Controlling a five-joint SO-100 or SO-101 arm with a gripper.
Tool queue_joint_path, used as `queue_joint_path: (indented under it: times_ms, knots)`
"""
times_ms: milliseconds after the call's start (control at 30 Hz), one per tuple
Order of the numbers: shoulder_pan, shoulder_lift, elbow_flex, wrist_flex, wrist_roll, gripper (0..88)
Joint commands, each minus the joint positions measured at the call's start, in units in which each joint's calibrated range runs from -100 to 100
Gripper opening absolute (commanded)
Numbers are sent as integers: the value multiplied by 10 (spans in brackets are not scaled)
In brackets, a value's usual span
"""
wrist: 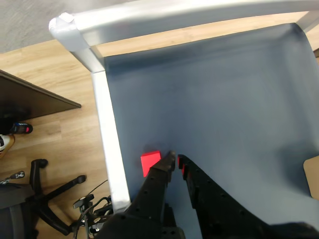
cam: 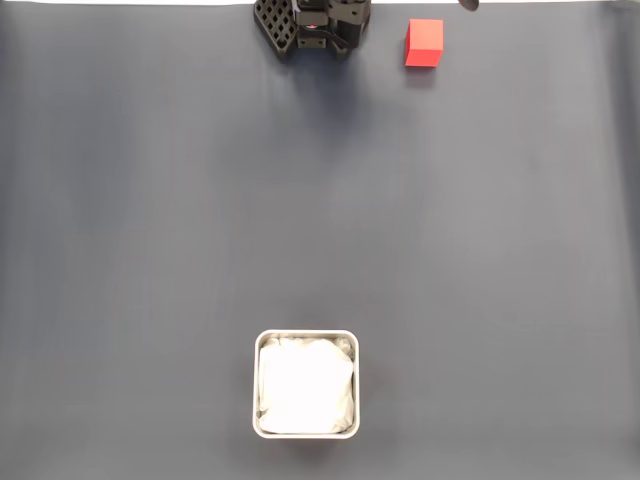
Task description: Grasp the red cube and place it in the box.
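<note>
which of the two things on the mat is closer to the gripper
The small bright red cube, beside the gripper at the mat's top edge; the white-lined metal-rimmed square box sits far below.

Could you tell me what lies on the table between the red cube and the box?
Nothing: in the fixed view, only bare grey table separates the red cube from the box.

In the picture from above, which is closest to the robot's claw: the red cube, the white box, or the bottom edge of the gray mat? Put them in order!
Seen in the fixed view, from the gripper at the top edge:
1. The red cube, just to its right near the top edge.
2. The box, far down the gray mat, near the bottom.
3. The mat's bottom edge, just past the box.
</note>
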Motion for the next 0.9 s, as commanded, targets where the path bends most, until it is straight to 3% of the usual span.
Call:
queue_joint_path:
  times_ms: [0, 867]
  knots:
    - [-26, -8, -1, 8, -7, 1]
    - [-102, -60, 61, 55, -6, 27]
